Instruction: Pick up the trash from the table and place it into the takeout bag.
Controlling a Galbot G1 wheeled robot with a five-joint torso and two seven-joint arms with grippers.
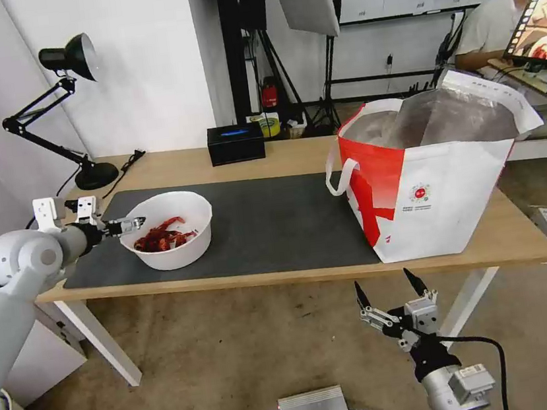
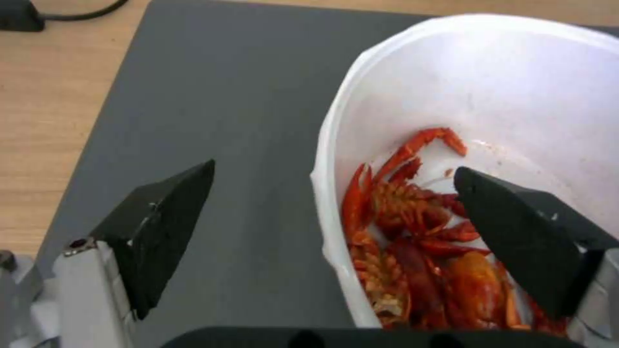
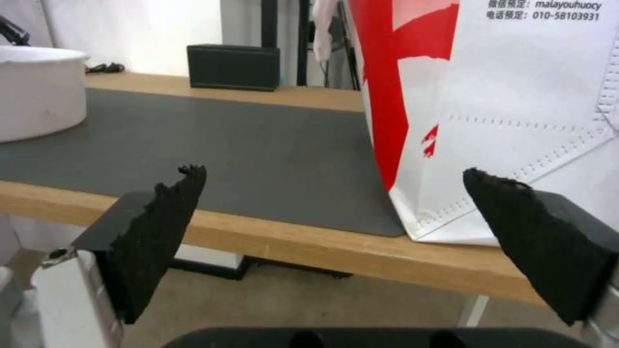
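One white round bowl (image 1: pixel 168 234) of red crayfish shells (image 1: pixel 161 237) sits on the dark grey mat (image 1: pixel 269 222) toward the robot's left end of the light-wood table (image 1: pixel 215 162), and one white and red takeout bag (image 1: pixel 431 185) stands open at the right end, silver lining showing, with a single black box (image 1: pixel 235 143) at the far edge. Head view has the left gripper (image 1: pixel 131 225) right at the bowl's near-left rim, while the right gripper (image 1: pixel 390 290) hangs below the table's front edge, its two fingers spread wide and empty. Over to the left wrist view, and here's the detail: the left gripper (image 2: pixel 332 188) is wide open and straddles the bowl's wall (image 2: pixel 335 203), one finger outside over the mat (image 2: pixel 213 111), the other inside above the shells (image 2: pixel 413 246), gripping nothing. Right wrist view now: right gripper (image 3: pixel 332 191) agape, facing the table edge (image 3: pixel 309 249), bag (image 3: pixel 516 96) on one side, bowl (image 3: pixel 38 92) far off, box (image 3: pixel 233 66) behind.
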